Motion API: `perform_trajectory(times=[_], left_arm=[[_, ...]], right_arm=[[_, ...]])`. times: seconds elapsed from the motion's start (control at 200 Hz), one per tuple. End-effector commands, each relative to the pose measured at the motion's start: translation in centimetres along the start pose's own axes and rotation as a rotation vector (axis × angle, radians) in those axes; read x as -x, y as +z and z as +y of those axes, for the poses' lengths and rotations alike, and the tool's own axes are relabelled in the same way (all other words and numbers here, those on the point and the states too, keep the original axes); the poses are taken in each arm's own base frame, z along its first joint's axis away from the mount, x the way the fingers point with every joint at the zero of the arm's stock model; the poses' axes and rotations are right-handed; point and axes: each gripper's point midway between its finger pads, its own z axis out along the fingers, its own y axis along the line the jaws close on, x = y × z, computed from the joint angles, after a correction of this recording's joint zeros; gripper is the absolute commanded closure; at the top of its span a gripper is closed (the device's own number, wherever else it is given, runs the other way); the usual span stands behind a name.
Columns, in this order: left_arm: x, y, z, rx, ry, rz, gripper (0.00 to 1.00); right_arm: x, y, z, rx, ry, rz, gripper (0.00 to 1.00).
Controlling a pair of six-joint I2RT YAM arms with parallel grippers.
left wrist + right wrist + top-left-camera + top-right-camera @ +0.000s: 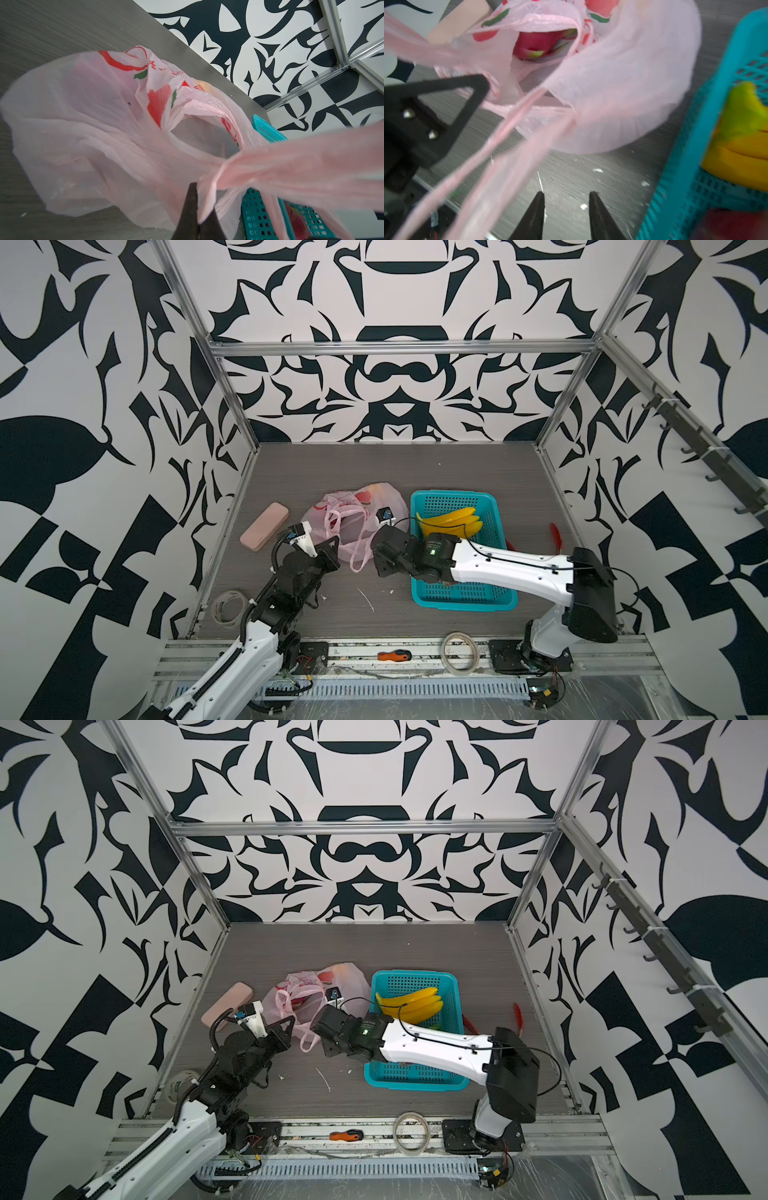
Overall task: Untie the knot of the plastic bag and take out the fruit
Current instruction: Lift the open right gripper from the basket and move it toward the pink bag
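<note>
Even, diffuse illumination from above; shadows on the tabletop (415, 472) are soft and short. Both top views are sharp, with wide-angle bowing of straight lines toward the edges. The right wrist view is motion-blurred throughout, smearing the plastic bag (623, 93) and basket (691, 166). The left wrist view blurs only the nearest plastic.

right arm (511, 568): white shell, black joints | cable (519, 563): black | right tool (566, 194): black tapered fingers (533, 218)

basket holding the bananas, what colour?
Teal, with a perforated grid pattern; the basket shows best in a top view.
</note>
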Motion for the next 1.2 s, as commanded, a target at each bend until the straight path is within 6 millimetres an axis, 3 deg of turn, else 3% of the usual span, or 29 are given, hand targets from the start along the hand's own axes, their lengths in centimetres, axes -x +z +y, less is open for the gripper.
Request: perform_trajectory(times=[0.0,0.355,0.69,0.915,1.195], left_arm=[[-0.7,-0.1,0.0,-0.023,-0.029,0.018,1.0],[-1.5,-0.6,0.2,-0.045,-0.049,0.033,1.0],[-1.3,-1.2,1.0,-0.022,-0.059,0.001,1.0],[-1.3,-1.4,1.5,0.007,-0.055,-0.001,1.0],[-0.7,-1.1,2.0,0.049,-0.05,-0.02,1.0]], right_arm=[[4.6,-0.8,3.4,0.091,0.06,-0.122,0.63],[8.4,4.0,4.8,0.031,0.052,-0.161,0.66],[10.7,6.6,2.6,-0.018,0.148,-0.19,0.64],[12.2,5.2,1.6,-0.011,0.169,-0.235,0.61],[12.3,1.0,3.3,0.051,0.051,-0.231,0.56]])
